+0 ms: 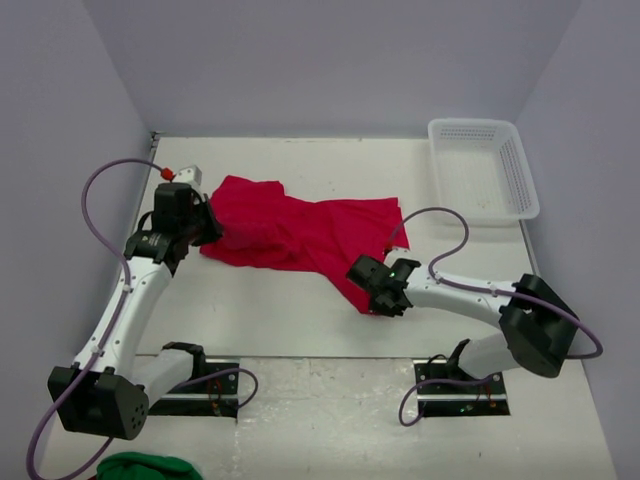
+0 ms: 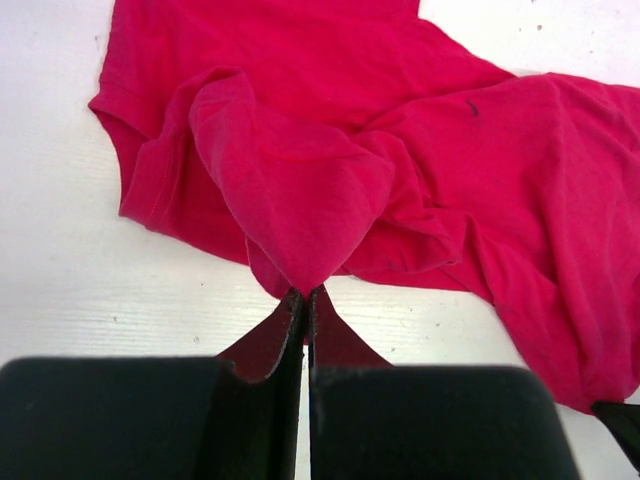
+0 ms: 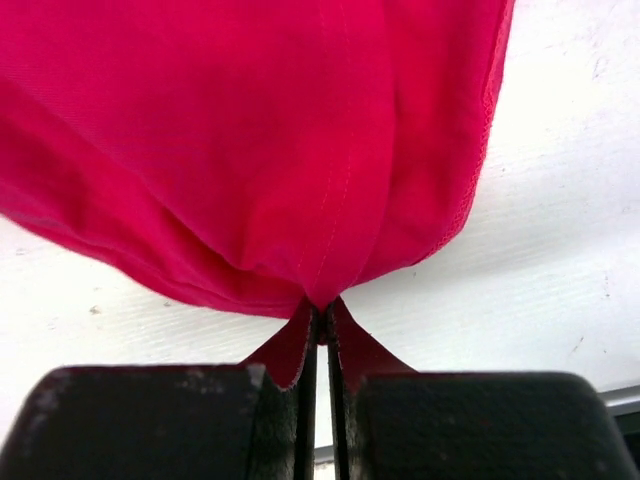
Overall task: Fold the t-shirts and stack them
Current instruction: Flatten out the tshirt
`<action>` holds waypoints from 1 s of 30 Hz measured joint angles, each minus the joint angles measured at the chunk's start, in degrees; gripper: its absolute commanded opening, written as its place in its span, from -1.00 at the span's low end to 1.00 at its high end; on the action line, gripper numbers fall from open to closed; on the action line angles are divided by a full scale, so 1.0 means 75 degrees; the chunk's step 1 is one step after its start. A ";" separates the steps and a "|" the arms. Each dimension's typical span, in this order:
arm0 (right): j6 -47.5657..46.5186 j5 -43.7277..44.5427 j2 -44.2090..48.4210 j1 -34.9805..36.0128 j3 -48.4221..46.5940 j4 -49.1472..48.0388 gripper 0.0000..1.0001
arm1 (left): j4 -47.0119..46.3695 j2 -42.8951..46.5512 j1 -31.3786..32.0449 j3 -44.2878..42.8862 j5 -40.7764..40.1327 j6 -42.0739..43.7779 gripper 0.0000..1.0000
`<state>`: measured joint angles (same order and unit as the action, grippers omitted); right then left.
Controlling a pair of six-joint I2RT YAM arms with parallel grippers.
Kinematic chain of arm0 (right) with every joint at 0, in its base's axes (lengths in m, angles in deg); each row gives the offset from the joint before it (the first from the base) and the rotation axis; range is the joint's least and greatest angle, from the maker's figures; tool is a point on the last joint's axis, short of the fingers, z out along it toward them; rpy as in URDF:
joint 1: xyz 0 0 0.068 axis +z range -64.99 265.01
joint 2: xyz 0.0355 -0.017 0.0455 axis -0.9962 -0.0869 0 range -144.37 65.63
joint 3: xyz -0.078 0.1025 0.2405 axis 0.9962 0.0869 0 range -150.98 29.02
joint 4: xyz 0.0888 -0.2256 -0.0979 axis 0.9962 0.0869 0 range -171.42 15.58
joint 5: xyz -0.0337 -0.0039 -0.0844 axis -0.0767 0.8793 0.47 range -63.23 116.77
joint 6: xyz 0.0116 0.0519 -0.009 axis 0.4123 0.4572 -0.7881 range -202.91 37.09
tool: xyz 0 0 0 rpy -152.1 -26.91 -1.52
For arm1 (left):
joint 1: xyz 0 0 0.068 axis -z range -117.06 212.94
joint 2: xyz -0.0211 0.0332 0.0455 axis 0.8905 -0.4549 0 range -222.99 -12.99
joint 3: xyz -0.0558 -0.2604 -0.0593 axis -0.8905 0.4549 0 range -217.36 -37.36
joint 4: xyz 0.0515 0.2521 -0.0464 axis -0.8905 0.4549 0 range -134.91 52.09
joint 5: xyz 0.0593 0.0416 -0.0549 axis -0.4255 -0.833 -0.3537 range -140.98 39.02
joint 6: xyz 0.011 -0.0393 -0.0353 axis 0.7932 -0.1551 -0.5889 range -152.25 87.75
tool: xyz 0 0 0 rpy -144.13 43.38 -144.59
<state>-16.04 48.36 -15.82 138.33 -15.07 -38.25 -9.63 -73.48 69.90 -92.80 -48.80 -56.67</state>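
Observation:
A bright red t-shirt (image 1: 300, 232) lies crumpled across the middle of the table. My left gripper (image 1: 205, 228) is shut on a pinch of the red t-shirt at its left end; the cloth (image 2: 300, 180) rises in a fold from the closed tips (image 2: 305, 293). My right gripper (image 1: 378, 296) is shut on the shirt's near right corner; the cloth (image 3: 250, 140) bunches up from the tips (image 3: 322, 312) and a hem seam runs into them. Only one shirt shows.
A white mesh basket (image 1: 484, 166) stands at the back right. A green cloth (image 1: 148, 466) lies at the bottom left by the left arm's base. Purple walls close in on three sides.

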 measured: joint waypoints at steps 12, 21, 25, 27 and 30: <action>-0.0615 0.1274 0.0152 -0.0067 -0.2387 0.1513 -1.00 | 0.0128 0.0178 0.0000 0.0087 -0.0169 0.0114 -1.00; -0.1821 0.1868 -0.0125 -0.1358 -0.3882 0.1955 -1.00 | 0.0516 0.0519 0.0000 -0.0906 -0.0146 0.0364 -1.00; -0.2471 0.2020 -0.0087 -0.2296 -0.4514 0.1990 -1.00 | 0.0568 0.0717 0.0020 -0.2145 -0.0251 0.0437 -1.00; -0.2780 0.2046 0.0009 -0.2745 -0.4753 0.2005 -1.00 | 0.0664 0.0752 0.0032 -0.2955 -0.0431 0.0504 -1.00; -0.3255 0.2063 0.0178 -0.3343 -0.5141 0.2040 -1.00 | 0.0781 0.0720 0.0032 -0.4185 -0.0813 0.0600 -1.00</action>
<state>-40.45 63.83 -14.49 113.26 -53.63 -22.95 -3.77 -68.08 70.14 -124.19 -54.90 -52.17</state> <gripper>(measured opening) 0.014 0.005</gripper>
